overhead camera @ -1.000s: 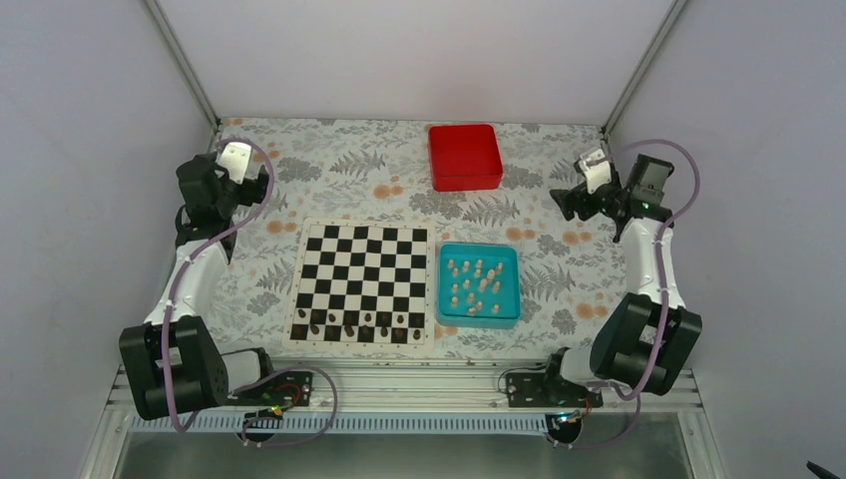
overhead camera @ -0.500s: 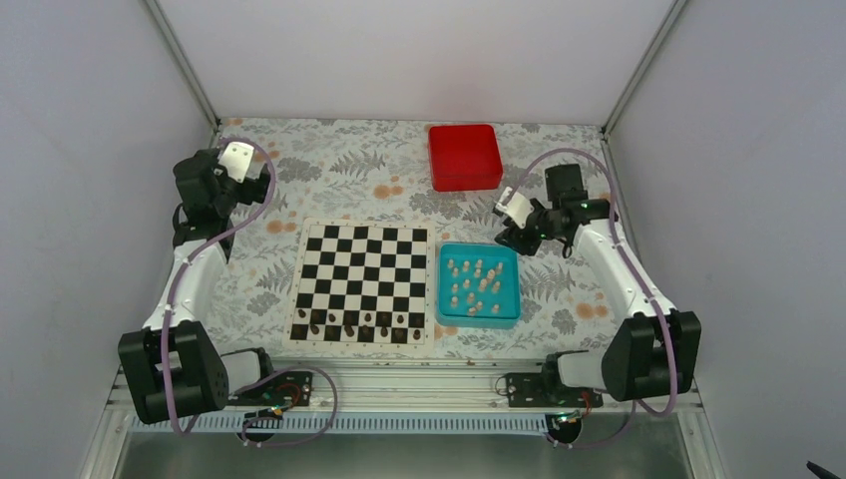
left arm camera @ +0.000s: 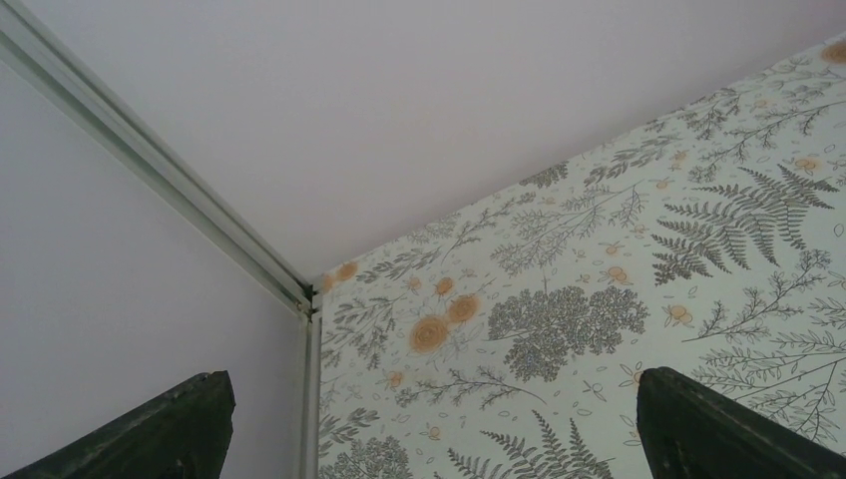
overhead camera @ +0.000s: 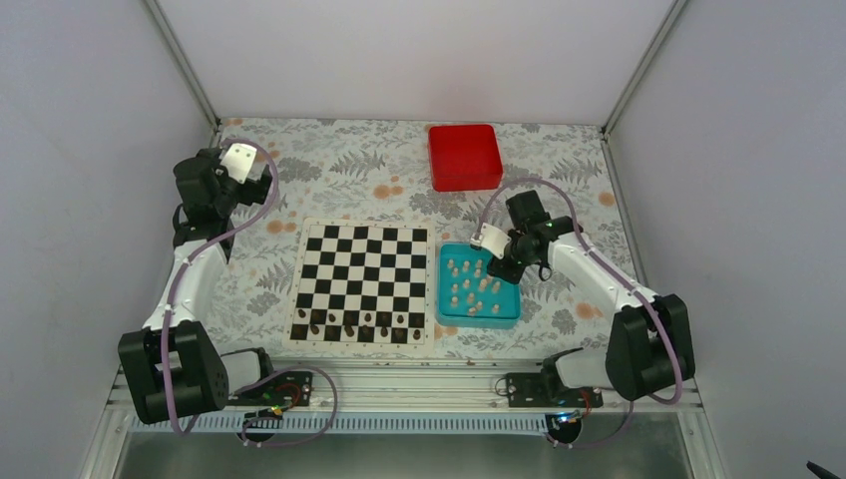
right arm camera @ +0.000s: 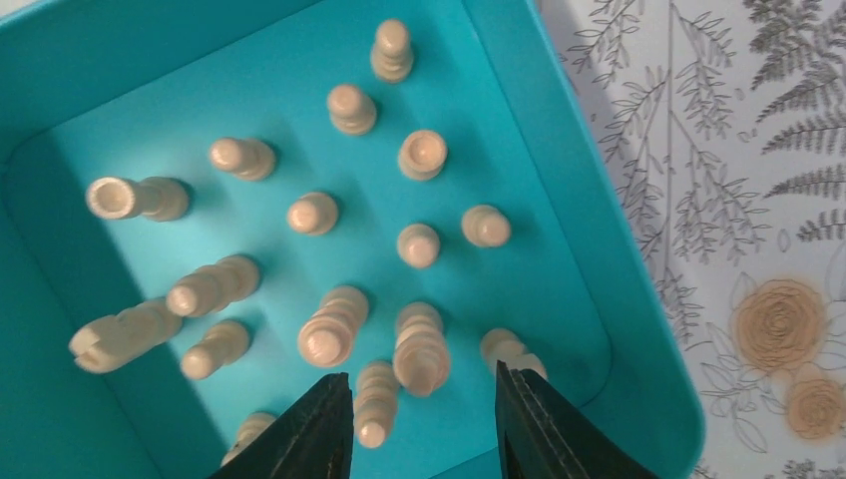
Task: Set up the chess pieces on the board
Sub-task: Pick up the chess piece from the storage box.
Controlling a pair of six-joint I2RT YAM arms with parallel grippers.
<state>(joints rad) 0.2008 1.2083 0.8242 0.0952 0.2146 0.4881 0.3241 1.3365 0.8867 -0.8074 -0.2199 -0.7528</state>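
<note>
Only the fingertips of the right gripper (right arm camera: 423,424) show in its wrist view. It stands open above small cream chess pieces (right arm camera: 419,244) in a teal plastic tray (overhead camera: 479,319), gripping none. The black-and-white checkered board (overhead camera: 364,261) lies beside the tray, by the floral table (overhead camera: 329,180)'s near edge. The left gripper (left arm camera: 429,429), wide open and empty, hangs near the far-left corner.

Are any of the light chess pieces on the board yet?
No, the light chess pieces all sit in the teal tray beside the board, which holds only dark pieces.

Left gripper (left arm camera: 429,399) spread wide, floral tablecloth (left arm camera: 599,289), pale walls (left arm camera: 419,110), metal corner post (left arm camera: 150,165)
</note>
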